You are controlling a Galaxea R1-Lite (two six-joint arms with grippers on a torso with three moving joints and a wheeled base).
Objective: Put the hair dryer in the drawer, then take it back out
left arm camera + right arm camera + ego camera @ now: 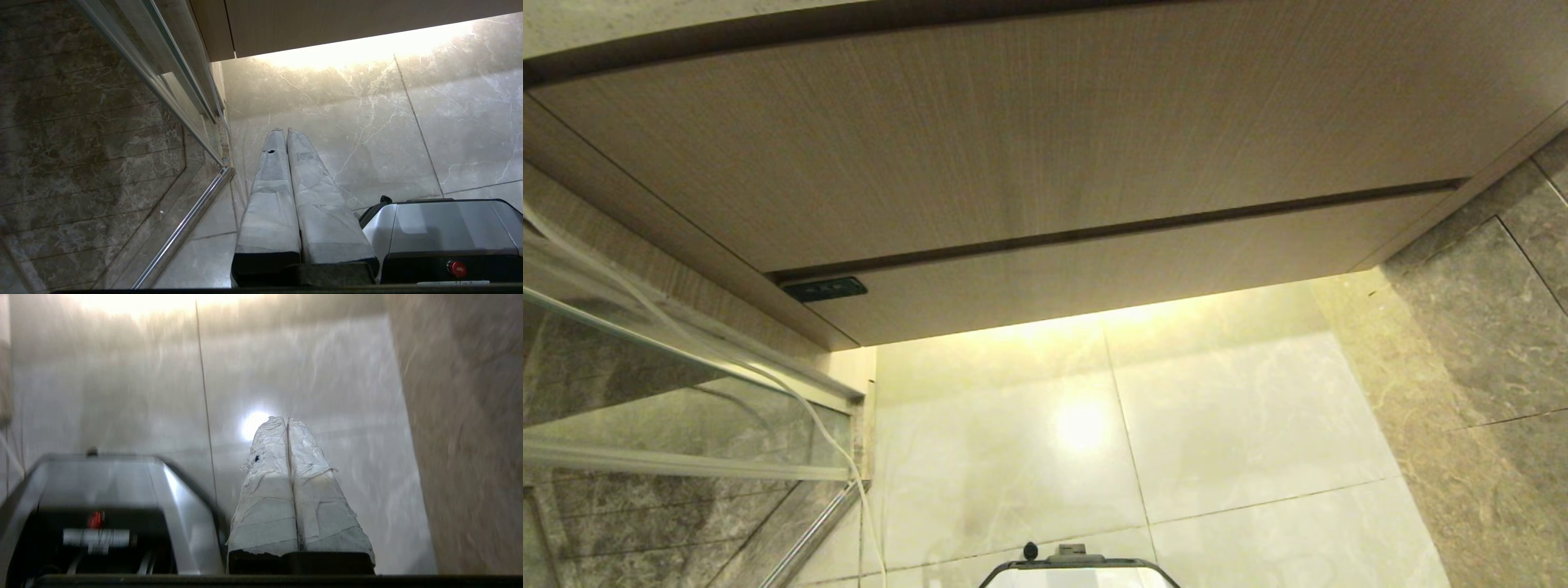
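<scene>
The drawer (1143,273) is the low beige wood-grain front at the bottom of the cabinet, with a small black label (825,288) at its left corner. It stands closed, flush under the taller front (1013,139). The hair dryer is out of view. Neither arm shows in the head view. My left gripper (286,130) hangs over the pale floor tiles beside the glass door, shut and empty. My right gripper (287,419) points down at the floor next to my base, also shut with nothing in it.
A glass shower door with a metal rail (686,384) stands at the left, and a white cord (837,445) runs down along it. My base (1078,567) sits at the near edge. A dark marble wall (1486,327) closes the right side.
</scene>
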